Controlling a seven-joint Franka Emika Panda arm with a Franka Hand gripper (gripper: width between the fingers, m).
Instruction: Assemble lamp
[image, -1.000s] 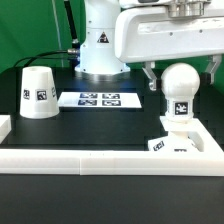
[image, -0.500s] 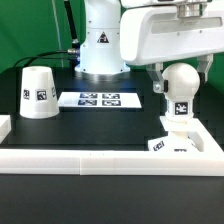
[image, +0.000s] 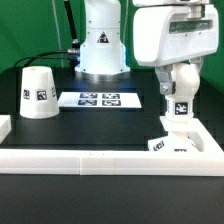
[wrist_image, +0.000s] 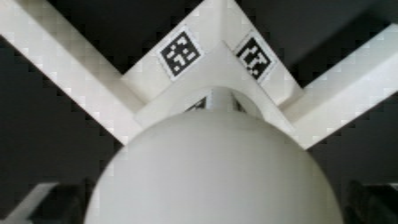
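Observation:
The round white bulb (image: 181, 92) stands on the blocky tagged base (image: 172, 138) at the exterior view's right, inside the rail's corner. My gripper (image: 179, 84) hangs over the bulb with one finger on each side of it, jaws open; whether they touch it is unclear. In the wrist view the bulb (wrist_image: 217, 160) fills the space between my dark fingers at the picture's edges, and the base (wrist_image: 210, 62) with its two tags lies beyond it. The cup-like shade (image: 38, 92) stands alone at the exterior view's left.
The marker board (image: 98, 99) lies flat between the shade and the base. A long white rail border (image: 70, 160) runs along the front and turns up at the right. The robot's pedestal (image: 100, 50) stands behind.
My hand has turned in place, still straddling the bulb. The bulb, base and shade have not moved.

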